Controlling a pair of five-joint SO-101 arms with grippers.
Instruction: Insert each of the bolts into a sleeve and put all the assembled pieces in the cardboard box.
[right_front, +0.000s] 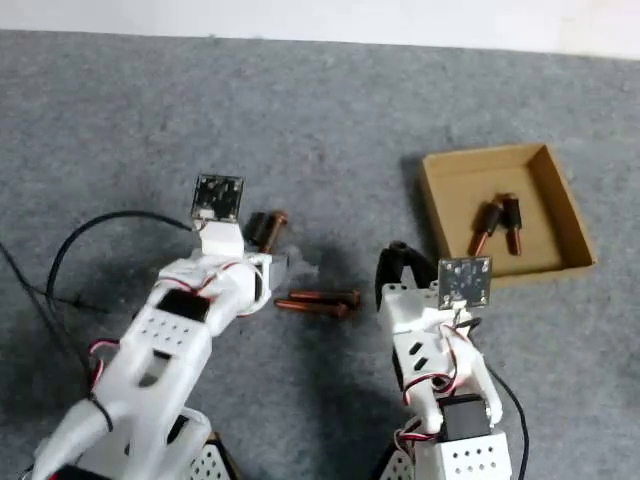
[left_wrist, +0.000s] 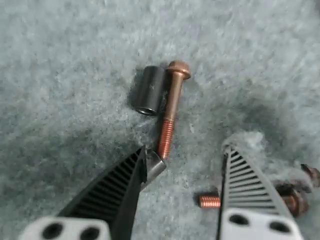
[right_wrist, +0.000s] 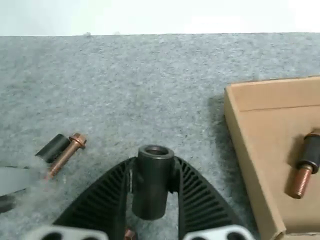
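Pincers | left pincer (left_wrist: 190, 157) gaping, both tips above table | right pincer (right_wrist: 152, 167) clenched on sleeve (right_wrist: 151, 187)

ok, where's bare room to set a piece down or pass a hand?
Free: the wide carpet beyond the loose bolt and sleeve, across to the cardboard box; also the box floor beside its two assembled pieces. Crowded: between left hand and right hand, where two bolts lie.

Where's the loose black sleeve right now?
The loose sleeve lies left of centre in the high view, right beside a bolt, just ahead of the left hand.
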